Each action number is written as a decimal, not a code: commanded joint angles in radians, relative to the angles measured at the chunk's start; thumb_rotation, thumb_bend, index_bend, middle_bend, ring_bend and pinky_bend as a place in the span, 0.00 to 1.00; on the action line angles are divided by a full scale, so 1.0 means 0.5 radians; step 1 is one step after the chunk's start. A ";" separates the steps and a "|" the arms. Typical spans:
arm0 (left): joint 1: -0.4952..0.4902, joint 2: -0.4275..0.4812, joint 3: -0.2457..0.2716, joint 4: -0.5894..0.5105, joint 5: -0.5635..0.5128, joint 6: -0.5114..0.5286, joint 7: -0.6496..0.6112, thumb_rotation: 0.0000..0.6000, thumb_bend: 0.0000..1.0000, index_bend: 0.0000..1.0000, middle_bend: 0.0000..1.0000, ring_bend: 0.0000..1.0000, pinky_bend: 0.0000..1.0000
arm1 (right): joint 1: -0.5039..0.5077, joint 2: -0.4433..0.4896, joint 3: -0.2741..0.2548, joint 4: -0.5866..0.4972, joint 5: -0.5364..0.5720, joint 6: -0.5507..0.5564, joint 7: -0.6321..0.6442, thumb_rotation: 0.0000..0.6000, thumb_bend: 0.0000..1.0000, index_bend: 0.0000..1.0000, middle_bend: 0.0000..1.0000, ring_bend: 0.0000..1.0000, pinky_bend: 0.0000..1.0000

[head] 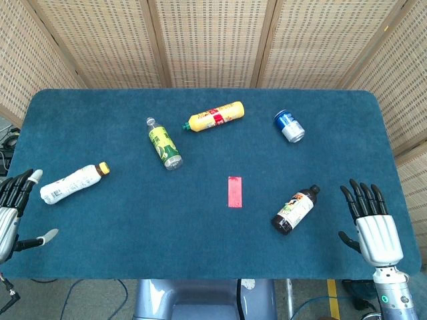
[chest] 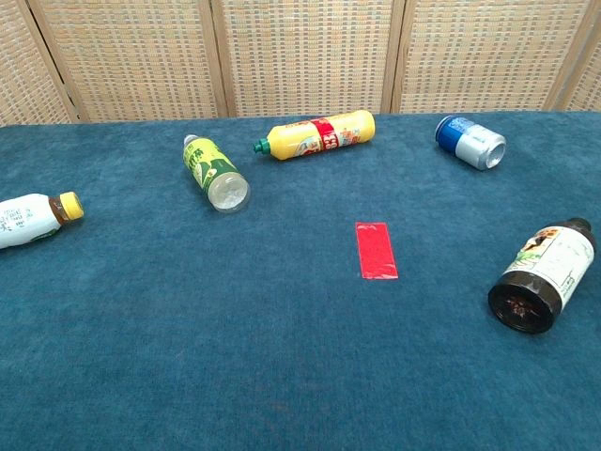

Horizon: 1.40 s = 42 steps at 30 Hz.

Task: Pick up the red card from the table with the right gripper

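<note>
The red card (head: 234, 191) lies flat on the blue table (head: 133, 227), right of centre; it shows in the chest view too, as the red card (chest: 376, 250). My right hand (head: 370, 223) rests near the table's front right corner, fingers spread and empty, well to the right of the card with a dark bottle between them. My left hand (head: 13, 207) sits at the front left edge, fingers apart, holding nothing. Neither hand shows in the chest view.
A dark bottle (head: 295, 209) lies between the card and my right hand. A blue can (head: 289, 126), a yellow bottle (head: 215, 117) and a green-labelled bottle (head: 163, 143) lie further back. A white bottle (head: 72, 183) lies at the left. Wicker screens stand behind.
</note>
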 commanded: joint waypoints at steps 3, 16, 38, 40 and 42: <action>-0.003 -0.001 0.000 0.001 -0.008 -0.008 0.003 1.00 0.00 0.00 0.00 0.00 0.00 | 0.002 0.006 -0.004 -0.003 0.004 -0.014 -0.009 1.00 0.00 0.00 0.00 0.00 0.00; -0.053 -0.010 -0.032 0.013 -0.119 -0.093 0.003 1.00 0.00 0.00 0.00 0.00 0.00 | 0.497 0.080 0.172 -0.028 0.108 -0.702 0.031 1.00 0.00 0.00 0.00 0.00 0.00; -0.155 -0.026 -0.129 0.064 -0.440 -0.244 0.018 1.00 0.00 0.00 0.00 0.00 0.00 | 1.647 -0.567 0.363 0.330 1.403 -1.752 -0.465 1.00 0.00 0.00 0.00 0.00 0.00; -0.157 -0.025 -0.128 0.064 -0.441 -0.245 0.017 1.00 0.00 0.00 0.00 0.00 0.00 | 1.694 -0.612 0.333 0.342 1.507 -1.721 -0.525 1.00 0.00 0.00 0.00 0.00 0.00; -0.157 -0.023 -0.128 0.062 -0.440 -0.244 0.015 1.00 0.00 0.00 0.00 0.00 0.00 | 1.729 -0.645 0.303 0.349 1.580 -1.695 -0.574 1.00 0.00 0.00 0.00 0.00 0.00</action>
